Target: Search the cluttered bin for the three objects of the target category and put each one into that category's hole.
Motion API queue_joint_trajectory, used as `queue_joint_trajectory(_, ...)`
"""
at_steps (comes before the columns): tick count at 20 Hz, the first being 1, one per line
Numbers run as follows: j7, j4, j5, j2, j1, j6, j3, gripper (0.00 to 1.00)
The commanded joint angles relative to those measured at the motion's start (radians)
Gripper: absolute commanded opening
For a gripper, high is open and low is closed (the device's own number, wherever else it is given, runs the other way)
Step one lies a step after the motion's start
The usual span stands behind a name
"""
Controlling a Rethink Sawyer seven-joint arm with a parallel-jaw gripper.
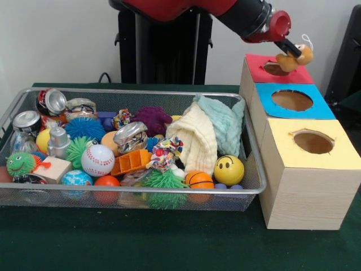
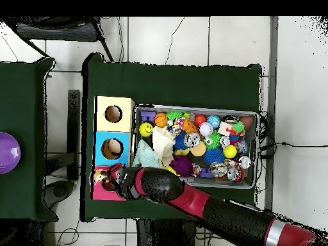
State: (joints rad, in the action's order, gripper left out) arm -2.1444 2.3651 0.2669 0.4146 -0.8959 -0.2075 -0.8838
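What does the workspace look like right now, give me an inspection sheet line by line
Surface: dark green cloth table, carrying the bin and three boxes.
Job's things: wire mesh bin, full; tan-orange plush held just above the red-bordered hole. Striped plush: not made out.
Clutter: baseball, smiley ball, mini basketball, crushed cans, cream cloth, purple pom ball; blue-bordered hole and yellow-bordered hole empty.
Pincer: pincer shut on the tan-orange plush.
Cables: black cords on the floor beside the table.
Surroundings: second green table with a purple bowl; no person seen.
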Motion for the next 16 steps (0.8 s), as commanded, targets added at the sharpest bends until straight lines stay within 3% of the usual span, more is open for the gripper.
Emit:
queue_joint_trajectory(1,-0.003,-0.157,-0.027,-0.008,-0.022,-0.109,0.090,0.00)
queue_joint_trajectory(6,0.002,-0.157,-0.036,-0.014,-0.031,-0.160,0.107,0.00)
queue_joint_trajectory(16,0.018,-0.173,-0.086,-0.094,-0.046,-0.112,0.116,0.00)
